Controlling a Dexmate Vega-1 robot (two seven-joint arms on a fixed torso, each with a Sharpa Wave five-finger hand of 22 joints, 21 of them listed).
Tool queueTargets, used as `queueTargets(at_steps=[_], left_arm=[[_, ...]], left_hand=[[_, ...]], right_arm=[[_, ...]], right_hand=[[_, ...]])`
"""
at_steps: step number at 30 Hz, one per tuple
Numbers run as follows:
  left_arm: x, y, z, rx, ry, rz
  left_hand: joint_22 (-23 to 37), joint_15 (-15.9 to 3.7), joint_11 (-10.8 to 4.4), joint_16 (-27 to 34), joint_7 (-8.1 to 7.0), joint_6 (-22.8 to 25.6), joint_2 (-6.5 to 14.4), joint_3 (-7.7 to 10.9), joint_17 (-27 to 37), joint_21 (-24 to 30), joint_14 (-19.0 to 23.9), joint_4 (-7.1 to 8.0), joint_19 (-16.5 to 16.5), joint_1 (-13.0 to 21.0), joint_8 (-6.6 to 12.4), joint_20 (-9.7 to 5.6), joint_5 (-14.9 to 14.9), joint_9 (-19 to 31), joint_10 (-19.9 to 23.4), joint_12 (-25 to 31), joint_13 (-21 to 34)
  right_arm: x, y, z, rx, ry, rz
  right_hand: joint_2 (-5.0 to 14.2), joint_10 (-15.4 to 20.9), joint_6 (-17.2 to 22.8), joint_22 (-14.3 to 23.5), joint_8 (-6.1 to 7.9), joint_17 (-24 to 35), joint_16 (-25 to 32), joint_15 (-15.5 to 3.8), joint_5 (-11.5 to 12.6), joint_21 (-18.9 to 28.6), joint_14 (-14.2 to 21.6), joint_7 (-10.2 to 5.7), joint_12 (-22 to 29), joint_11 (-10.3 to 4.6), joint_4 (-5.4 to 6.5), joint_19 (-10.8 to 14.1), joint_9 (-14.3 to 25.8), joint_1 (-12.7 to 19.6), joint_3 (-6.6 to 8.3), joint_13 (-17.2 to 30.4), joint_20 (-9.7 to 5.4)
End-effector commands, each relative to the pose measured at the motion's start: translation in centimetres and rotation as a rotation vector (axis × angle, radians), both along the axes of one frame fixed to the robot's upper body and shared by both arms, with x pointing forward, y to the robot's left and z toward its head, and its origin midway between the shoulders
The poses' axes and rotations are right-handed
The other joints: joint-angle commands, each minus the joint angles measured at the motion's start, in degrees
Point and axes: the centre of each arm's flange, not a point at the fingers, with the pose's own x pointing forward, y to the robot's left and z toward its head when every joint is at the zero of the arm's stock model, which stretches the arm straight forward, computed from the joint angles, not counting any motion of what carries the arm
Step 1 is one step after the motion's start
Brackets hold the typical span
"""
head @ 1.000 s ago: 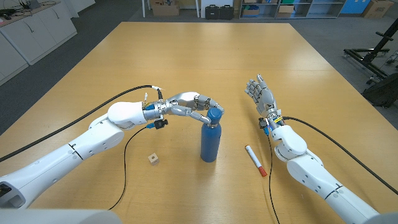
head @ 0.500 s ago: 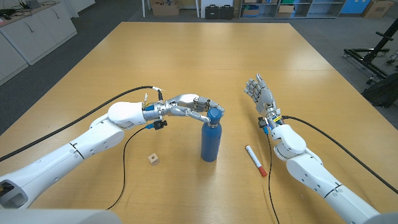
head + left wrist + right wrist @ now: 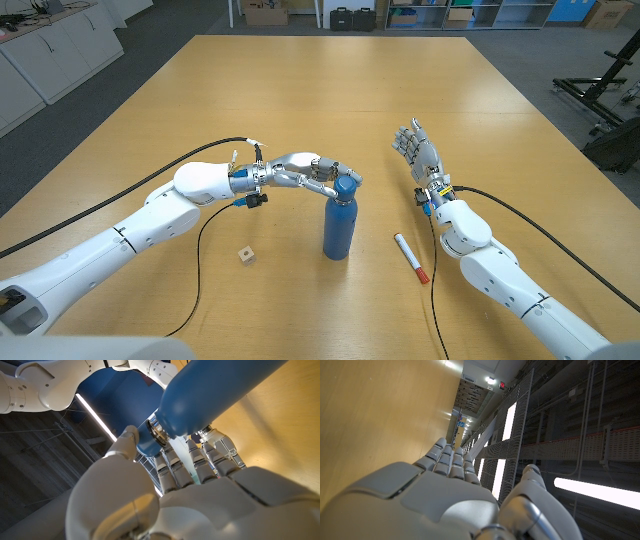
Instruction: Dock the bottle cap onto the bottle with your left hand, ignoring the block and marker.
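The bottle cap (image 3: 346,185) is being released by the left hand (image 3: 312,171) atop the bottle (image 3: 338,229) — a sideways push could topple it; the right hand (image 3: 417,148) is held open, empty

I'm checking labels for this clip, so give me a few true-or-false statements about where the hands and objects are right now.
1. The left hand is letting go of the cap at the top of the bottle. True.
2. The bottle lies on its side. False: it stands upright.
3. The right hand holds the marker. False: it holds nothing; the marker lies on the table.
4. The block sits on the table, on the bottle's left. True.
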Motion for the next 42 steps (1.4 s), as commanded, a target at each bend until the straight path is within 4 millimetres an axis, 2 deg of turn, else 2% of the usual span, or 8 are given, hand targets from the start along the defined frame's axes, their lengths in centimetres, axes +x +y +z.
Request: queueTargets(at_steps=[1,10,17,20,25,31,36,42], left_arm=[[0.0,0.2,0.0,0.008,-0.003,-0.015],[-0.1,0.2,0.0,0.046,-0.021,-0.029],[-0.2,0.1,0.2,0.07,-0.034,-0.046],[-0.2,0.1,0.2,0.074,-0.044,-0.047],[-0.2,0.2,0.5,0.077,-0.066,-0.042],[-0.4,0.4,0.7,0.082,-0.089,-0.034],[-0.3,0.6,1.0,0.071,-0.108,-0.008],[-0.3,1.0,1.6,0.035,-0.144,0.031]], left_hand=[[0.2,-6.97,0.35,0.3,-0.06,-1.6,-0.1,-0.62,0.2,0.0,-1.0,-0.04,-0.9,-0.9,-0.71,0.24,0.0,0.2,-1.8,0.0,0.1],[0.3,-5.5,2.36,0.1,0.05,-6.3,0.0,-1.17,0.2,-0.1,-3.7,-0.27,-2.8,-1.7,-2.11,0.87,0.0,0.4,-6.1,0.0,0.0],[0.3,-3.79,4.38,0.0,0.45,-11.3,0.0,-1.7,0.3,-0.2,-7.2,-0.34,-5.3,-2.6,-3.03,1.72,-0.1,0.6,-11.3,-0.1,-0.3],[0.3,-2.92,6.32,0.0,0.93,-14.3,-0.1,-2.18,0.3,-0.2,-9.4,-0.26,-6.7,-3.3,-3.31,1.97,-0.1,0.7,-14.7,-0.2,-0.4],[0.3,-1.8,7.18,-0.1,1.6,-18.4,-0.3,-2.53,0.3,-0.2,-12.1,-0.43,-8.1,-3.7,-3.74,2.02,-0.2,0.6,-19.0,-0.4,-0.6],[0.3,-0.27,9.04,-0.2,3.15,-23.9,-0.7,-3.52,0.4,-0.2,-15.7,-0.17,-9.9,-5.4,-3.99,2.4,-0.3,0.6,-23.7,-0.2,-0.8],[0.4,0.27,9.55,-0.1,3.73,-25.5,-0.9,-4.25,0.4,-0.2,-16.7,0.28,-10.5,-6.9,-3.98,2.61,-0.5,0.5,-25.3,-0.2,-0.9],[0.4,0.4,9.48,0.2,4.06,-25.4,-0.8,-4.64,0.4,-0.1,-16.6,0.54,-10.6,-7.9,-3.63,2.73,-0.5,0.5,-24.9,0.3,-0.9]], right_arm=[[0.0,0.2,0.1,-0.006,0.001,0.001],[0.0,0.3,0.1,-0.009,-0.001,0.0],[0.0,0.4,0.1,-0.005,-0.001,0.001],[0.0,0.4,0.1,-0.008,-0.003,-0.001],[0.0,0.4,0.1,-0.007,-0.001,-0.001],[0.0,0.4,0.1,-0.01,-0.001,0.0],[0.0,0.4,0.1,-0.012,-0.002,-0.001],[-0.3,0.2,0.1,-0.008,-0.01,-0.007]], right_hand=[[0.62,0.4,0.3,0.2,0.19,0.1,0.0,0.35,0.0,-0.3,0.4,-0.08,0.2,0.1,0.17,0.6,0.3,0.1,-0.13,0.1,-0.12],[0.63,0.4,0.3,0.2,0.18,0.1,0.0,0.41,0.0,-0.4,0.4,-0.11,0.2,0.16,0.17,0.7,0.3,0.1,-0.14,0.1,-0.15],[0.64,0.4,0.3,0.2,0.17,0.1,0.0,0.3,0.0,-0.5,0.4,-0.16,0.2,0.13,0.16,0.7,0.3,0.1,-0.15,0.1,-0.1],[0.64,0.5,0.2,0.2,0.16,0.1,0.0,0.33,0.0,-0.5,0.4,-0.24,0.2,0.02,0.15,0.7,0.3,0.2,-0.15,0.1,-0.07],[0.64,0.5,0.3,0.3,0.19,0.1,0.0,0.27,0.0,-0.6,0.4,-0.09,0.2,0.07,0.15,0.7,0.3,0.2,-0.16,0.1,-0.03],[0.64,0.5,0.3,0.3,0.17,0.1,-0.1,0.29,0.0,-0.7,0.4,0.13,0.2,0.06,0.13,0.6,0.3,0.2,-0.16,0.1,-0.07],[0.64,0.5,0.3,0.3,0.16,0.1,-0.1,0.26,0.0,-0.7,0.3,0.21,0.2,0.14,0.13,0.7,0.3,0.2,-0.17,0.1,-0.05],[0.64,0.7,0.5,0.3,0.21,0.1,-0.1,0.26,0.0,-0.8,0.4,0.56,0.3,0.13,0.11,0.8,0.3,0.2,-0.17,0.1,-0.05]])
